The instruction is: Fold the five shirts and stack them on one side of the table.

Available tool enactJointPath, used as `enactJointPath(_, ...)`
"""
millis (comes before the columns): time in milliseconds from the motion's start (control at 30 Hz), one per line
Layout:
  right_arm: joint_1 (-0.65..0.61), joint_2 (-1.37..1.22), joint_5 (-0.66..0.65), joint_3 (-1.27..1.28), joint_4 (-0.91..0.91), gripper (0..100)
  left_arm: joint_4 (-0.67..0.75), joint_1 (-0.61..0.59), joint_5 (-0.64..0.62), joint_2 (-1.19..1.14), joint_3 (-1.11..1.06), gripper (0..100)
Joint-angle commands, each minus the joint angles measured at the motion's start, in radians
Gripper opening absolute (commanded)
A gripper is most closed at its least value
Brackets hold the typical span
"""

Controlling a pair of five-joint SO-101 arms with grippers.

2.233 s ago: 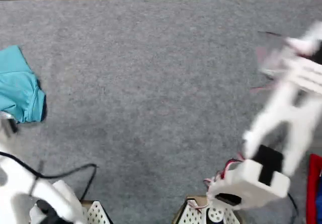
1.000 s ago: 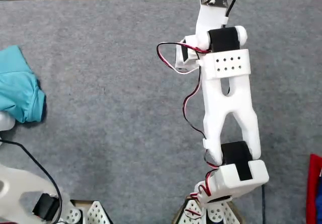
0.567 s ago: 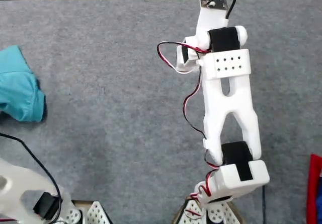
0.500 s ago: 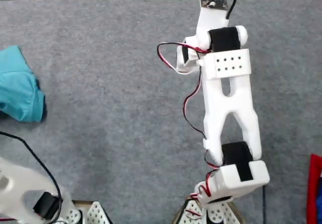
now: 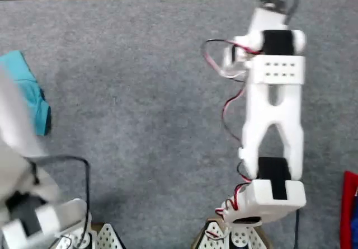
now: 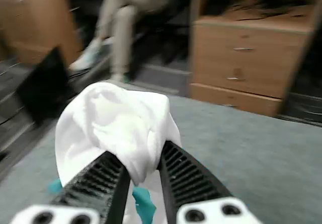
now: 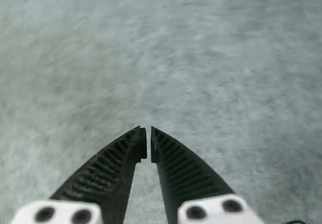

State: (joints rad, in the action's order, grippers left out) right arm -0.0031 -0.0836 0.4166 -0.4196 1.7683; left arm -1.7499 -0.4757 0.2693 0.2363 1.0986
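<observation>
At the counter's [image 5: 140,92] left edge, a teal shirt [image 5: 38,108] lies bunched. Left gripper [image 6: 144,159] is clamped on a white shirt [image 6: 113,126], bunched at its tips. Right gripper [image 7: 149,139] hangs over the grey surface towards the far edge, jaws almost touching, nothing between them. A red cloth [image 5: 351,204] lies at the right edge.

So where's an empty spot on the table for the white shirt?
The bare grey table between the teal shirt and the stretched-out right arm is free. Crowded: the left edge with the teal shirt, the right edge with the red cloth.
</observation>
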Motion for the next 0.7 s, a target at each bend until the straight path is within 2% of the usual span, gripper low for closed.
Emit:
enactJointPath(0,0.102,0.047,-0.051,-0.001,0.015,2.7,-0.009,0.285,-0.012,0.203,-0.296,2)
enactJointPath(167,0.186,0.082,-0.157,0.031,0.015,2.7,-0.009,0.612,-0.049,0.371,-0.776,2)
enactJointPath(233,0.209,0.101,-0.176,0.081,0.014,2.7,-0.009,0.710,-0.103,0.398,-0.961,2)
enactJointPath(333,0.220,0.137,-0.204,0.168,0.014,2.7,-0.005,0.835,-0.112,0.407,-1.172,2)
enactJointPath(433,0.213,0.174,-0.238,0.232,0.011,2.9,0.031,0.913,-0.068,0.407,-1.307,3)
enactJointPath(500,0.209,0.186,-0.279,0.245,0.006,3.0,0.038,0.942,-0.026,0.407,-1.369,11)
enactJointPath(600,0.170,0.191,-0.313,0.237,0.012,3.9,0.025,0.936,-0.035,0.417,-1.419,27)
enactJointPath(667,0.117,0.199,-0.313,0.231,0.012,8.4,-0.002,0.882,-0.023,0.418,-1.396,28)
